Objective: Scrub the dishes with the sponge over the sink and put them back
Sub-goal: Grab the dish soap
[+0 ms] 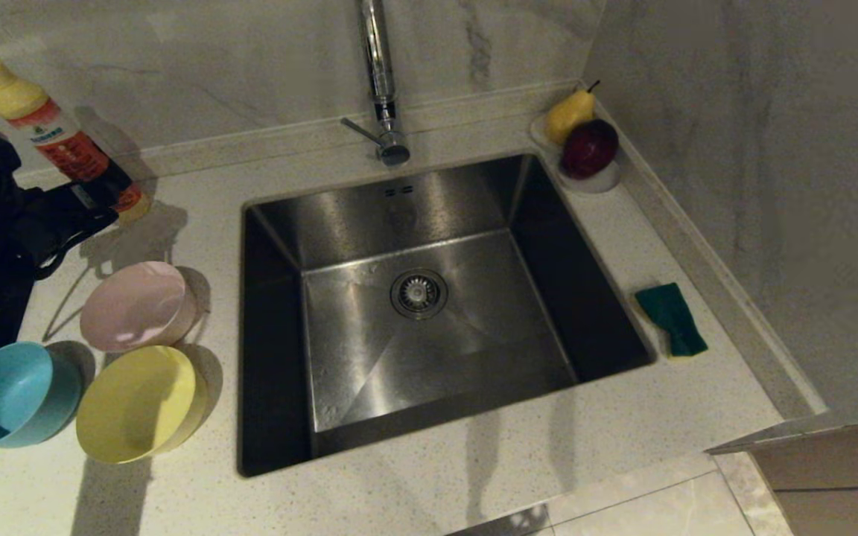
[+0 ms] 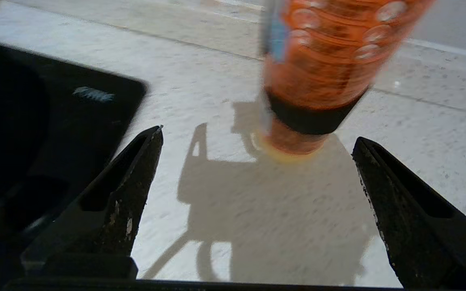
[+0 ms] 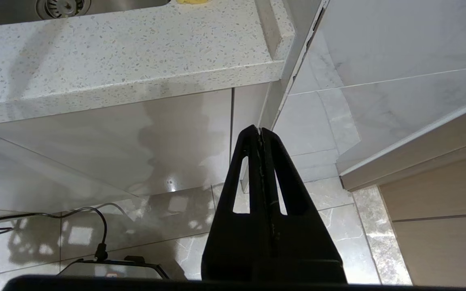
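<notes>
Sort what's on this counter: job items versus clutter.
Job: pink bowl, yellow bowl, blue bowl, sponge, sink.
Clutter: bottle, pear, apple, stove top.

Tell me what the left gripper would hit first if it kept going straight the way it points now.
Most likely the orange bottle: it stands just ahead of the open left gripper, slightly off-centre between the fingers. Depth is unclear, and the counter lies beneath.
</notes>
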